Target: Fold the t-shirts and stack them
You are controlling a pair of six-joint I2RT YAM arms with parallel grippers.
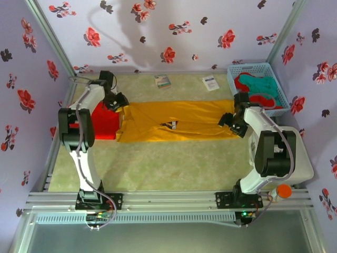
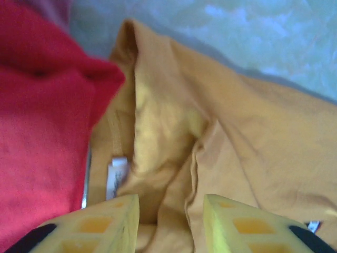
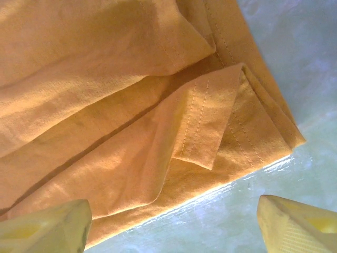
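Lilac walls with red flowers box in the pale green table mat I'm working over.

Biggest thing on it is the mustard-yellow cotton t-shirt, folded into a long band across the middle of the mat, with its dark chest print facing up near the front edge. Its collar end points to my left and its hem to my right.

Touching that collar end is a red t-shirt folded into a square, at the left edge of the mat.

At the far right corner stands the blue mesh plastic basket – a crumpled teal t-shirt and a red one lie inside it.

The left gripper sits over the yellow collar. From the wrist camera its yellow fingers stand moderately apart, and a ridge of yellow cloth runs into the gap between them. They don't pinch it. A white neck label shows just ahead, and the red square lies beside it.

The right gripper hangs at the hem end. Its fingers are spread wide and hold nothing – below them are the stitched hem corner and bare mat.

Two small printed paper cards lie near the back wall, well apart.
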